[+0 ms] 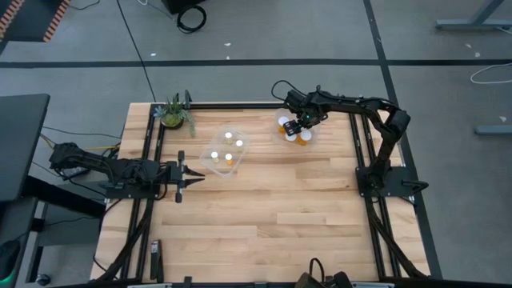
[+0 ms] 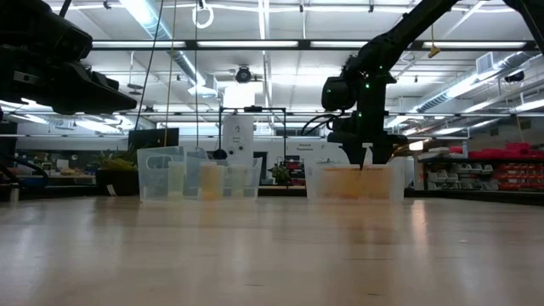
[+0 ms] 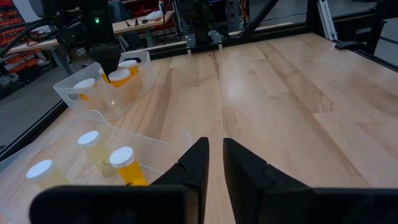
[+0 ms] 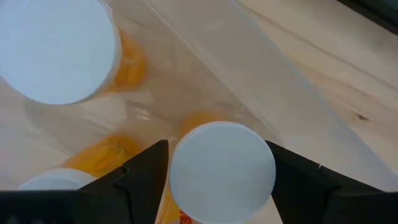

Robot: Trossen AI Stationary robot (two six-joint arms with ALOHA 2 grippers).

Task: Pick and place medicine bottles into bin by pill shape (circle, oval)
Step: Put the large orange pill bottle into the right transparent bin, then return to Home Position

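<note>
Wood table is carrying two clear bins and a plant at its far-left corner. Left bin is sitting just right of the plant and toward the table's middle, with four white-capped bottles standing in it. Right bin is sitting farther right of the plant, near the back rail. Right gripper is hanging over that right bin, fingers spread just wide enough to be flanking a bottle cap, touching or nearly so; contact is unclear. More bottles are standing in that bin beside it. Left gripper is waiting low over the table, below the plant and just left of the left bin, fingers set narrowly apart with nothing between them.
</note>
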